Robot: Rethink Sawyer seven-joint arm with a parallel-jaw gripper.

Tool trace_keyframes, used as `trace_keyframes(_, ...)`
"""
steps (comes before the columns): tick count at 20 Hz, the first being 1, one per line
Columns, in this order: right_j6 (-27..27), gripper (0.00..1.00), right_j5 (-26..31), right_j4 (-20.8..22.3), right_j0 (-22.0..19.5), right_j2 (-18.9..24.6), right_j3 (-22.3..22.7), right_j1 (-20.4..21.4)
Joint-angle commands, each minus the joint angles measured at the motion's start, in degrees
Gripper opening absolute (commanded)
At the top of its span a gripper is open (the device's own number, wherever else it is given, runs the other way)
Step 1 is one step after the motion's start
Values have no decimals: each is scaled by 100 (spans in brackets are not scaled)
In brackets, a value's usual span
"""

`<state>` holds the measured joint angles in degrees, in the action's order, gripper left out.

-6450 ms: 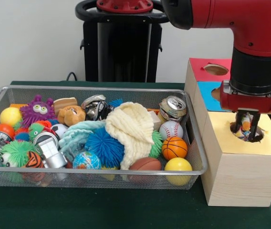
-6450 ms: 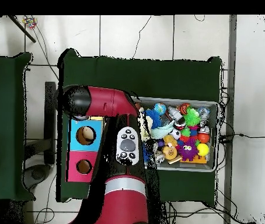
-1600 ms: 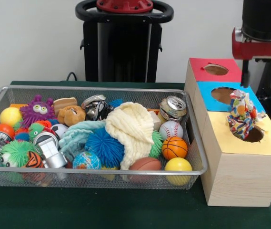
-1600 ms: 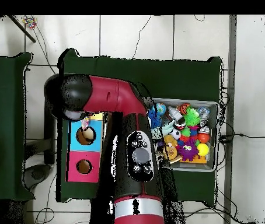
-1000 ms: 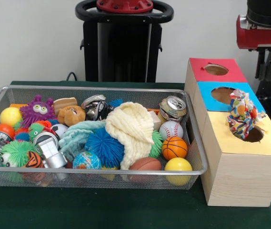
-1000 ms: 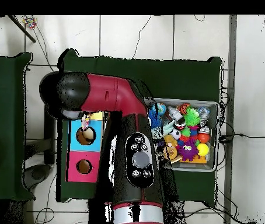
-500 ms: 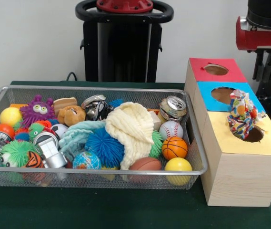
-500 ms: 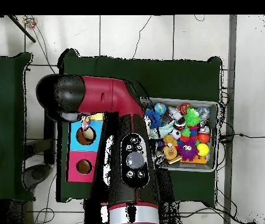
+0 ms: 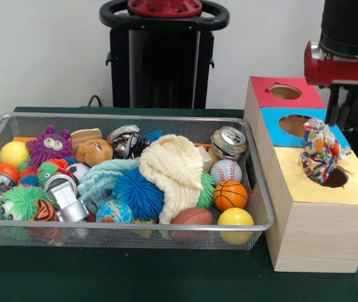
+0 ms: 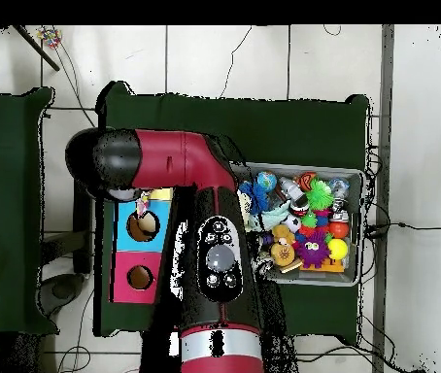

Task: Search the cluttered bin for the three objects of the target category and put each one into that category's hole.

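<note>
The wire-mesh bin [image 9: 128, 117] holds a heap of toys; it also shows in the overhead view [image 10: 361, 177]. One rope bundle [image 9: 319, 151], white flecked with red, blue and yellow, stands upright in the hole [image 9: 337, 179] of the yellow-topped box [image 9: 355, 192], most of it above the rim. It shows in the overhead view [image 10: 143, 204] beside the arm. My gripper [image 9: 343, 108] hangs open and empty above and behind the bundle, clear of it. I see no other rope bundle in the bin.
The blue-topped box [image 9: 336, 129] and red-topped box [image 9: 273, 99] stand behind the yellow one. The bin holds a cream knitted cloth [image 9: 173, 168], a blue spiky ball [image 9: 138, 194], a can [image 9: 229, 142] and several balls. The pedestal [image 9: 163, 56] stands behind.
The gripper has let go of the bundle and risen out of the hole. Over the last second it has come down a little and shifted left. The bundle stays in the hole.
</note>
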<state>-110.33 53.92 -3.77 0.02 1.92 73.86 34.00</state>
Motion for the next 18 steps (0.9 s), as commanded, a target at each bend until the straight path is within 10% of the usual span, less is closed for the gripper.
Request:
trace_keyframes(1, -781, 0, -590, 298, -50, -72, 15, -474)
trace_keyframes(18, -546, 0, -170, 455, -140, -138, -10, -653)
